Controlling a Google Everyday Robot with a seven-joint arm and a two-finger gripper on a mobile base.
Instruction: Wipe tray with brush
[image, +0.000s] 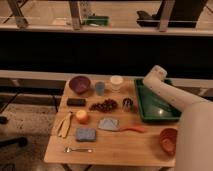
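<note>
The dark-green tray (154, 113) lies at the right end of the wooden table, and its glossy floor catches the light. The brush (127, 103), small and dark with a silvery part, stands upright on the table just left of the tray. My white arm reaches in from the lower right across the tray's right side. My gripper (151, 80) is at the arm's end, over the middle of the tray's far edge, to the right of the brush and behind it. The arm hides part of the tray's right rim.
On the table: a purple bowl (80, 83), a blue cup (100, 88), a white cup (116, 81), a black block (76, 102), grapes (104, 105), an orange-handled tool (125, 128), a blue sponge (85, 134), a spoon (77, 149), and an orange-red bowl (168, 140) front right.
</note>
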